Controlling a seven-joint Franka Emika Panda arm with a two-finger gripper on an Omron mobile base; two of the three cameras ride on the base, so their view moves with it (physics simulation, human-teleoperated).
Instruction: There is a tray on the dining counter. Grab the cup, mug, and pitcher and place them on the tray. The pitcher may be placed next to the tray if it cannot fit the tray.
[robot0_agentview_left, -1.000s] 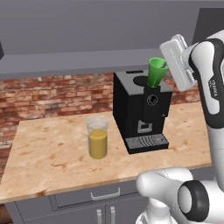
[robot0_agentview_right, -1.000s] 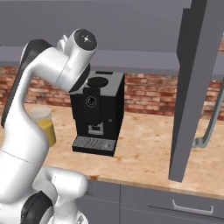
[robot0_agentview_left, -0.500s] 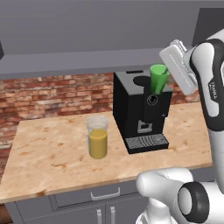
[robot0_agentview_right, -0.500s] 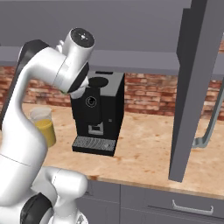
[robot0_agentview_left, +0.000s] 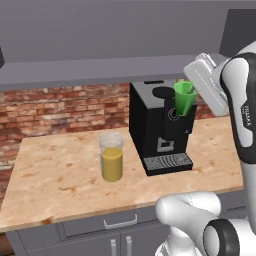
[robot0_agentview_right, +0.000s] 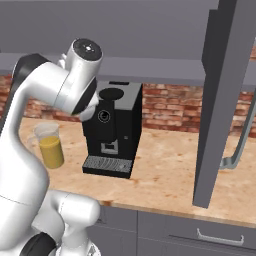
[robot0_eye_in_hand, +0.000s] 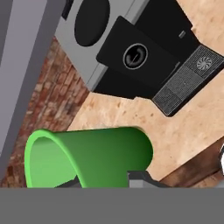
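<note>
Gripper (robot0_agentview_left: 192, 102) raised beside coffee machine (robot0_agentview_left: 157, 127), clamping green cup (robot0_agentview_left: 184, 97).

Arm raised, hand (robot0_agentview_left: 186, 102) closed.

Brick wall (robot0_agentview_left: 60, 107) — wood-topped counter (robot0_agentview_left: 65, 175)

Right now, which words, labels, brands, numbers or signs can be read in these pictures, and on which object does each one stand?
"FRANKA": small white vertical lettering on a black part of the robot's arm, left base view; blurred, only roughly legible.
Round dial sign on the black coffee machine: a curved mark, no letters readable.
Small round emblem on the coffee machine's drip grille: too small to read.
Green cup, pitcher: no text.
</note>
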